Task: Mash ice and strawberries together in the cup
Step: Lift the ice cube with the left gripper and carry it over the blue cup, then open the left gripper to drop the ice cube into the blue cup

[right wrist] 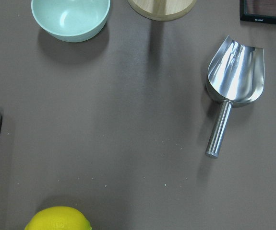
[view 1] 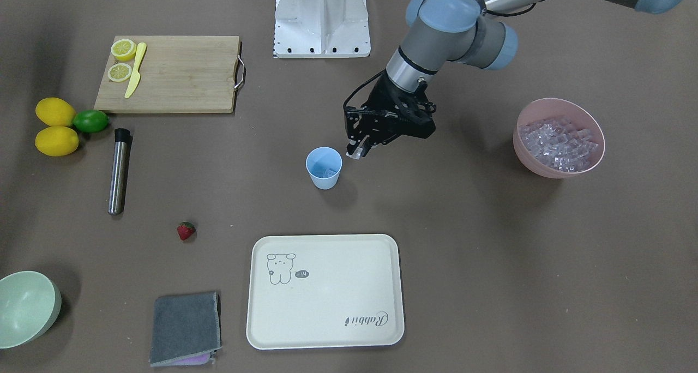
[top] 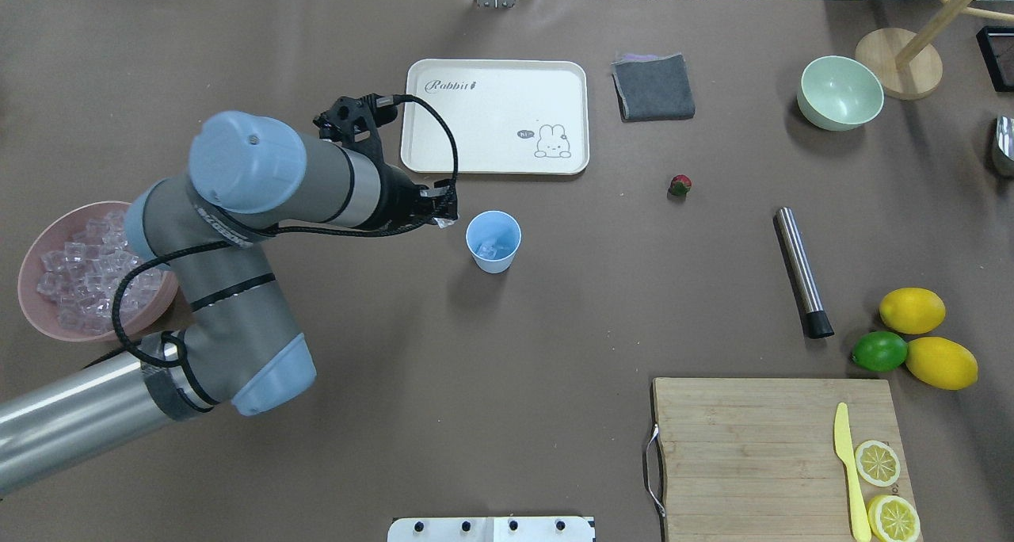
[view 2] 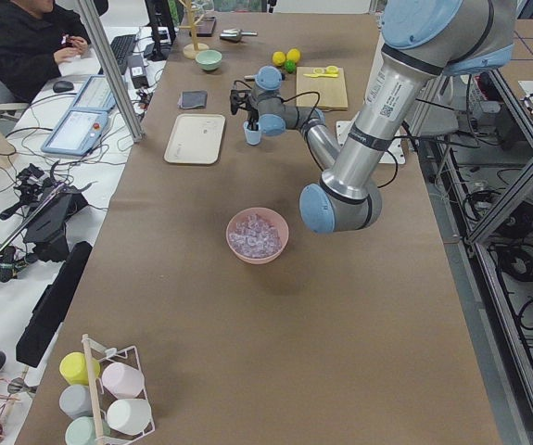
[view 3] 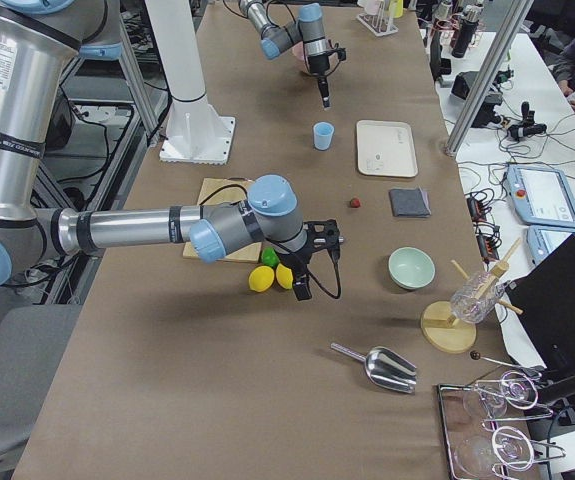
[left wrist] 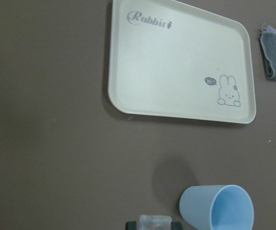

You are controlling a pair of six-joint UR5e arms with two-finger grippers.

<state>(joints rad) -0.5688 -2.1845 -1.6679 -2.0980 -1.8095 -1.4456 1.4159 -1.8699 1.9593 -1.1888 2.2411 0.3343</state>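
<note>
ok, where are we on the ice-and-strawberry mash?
Done: some ice already sits in the cup. In hand: the left gripper holds another ice cube near the cup. Left: the strawberry and metal muddler lie untouched on the table; no mashing yet.

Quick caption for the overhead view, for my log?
Left end effector holds an ice cube beside the blue cup; strawberry lies loose on the table.

The overhead view looks forward and down from behind the robot. The front-facing one looks steeply down from across the surface point(view 1: 491, 253), so both share the cup point(view 1: 324, 172) and tray point(view 1: 327, 307), mirrored. Side views look along the surface from each end. Wrist cameras sit close, facing down.
</note>
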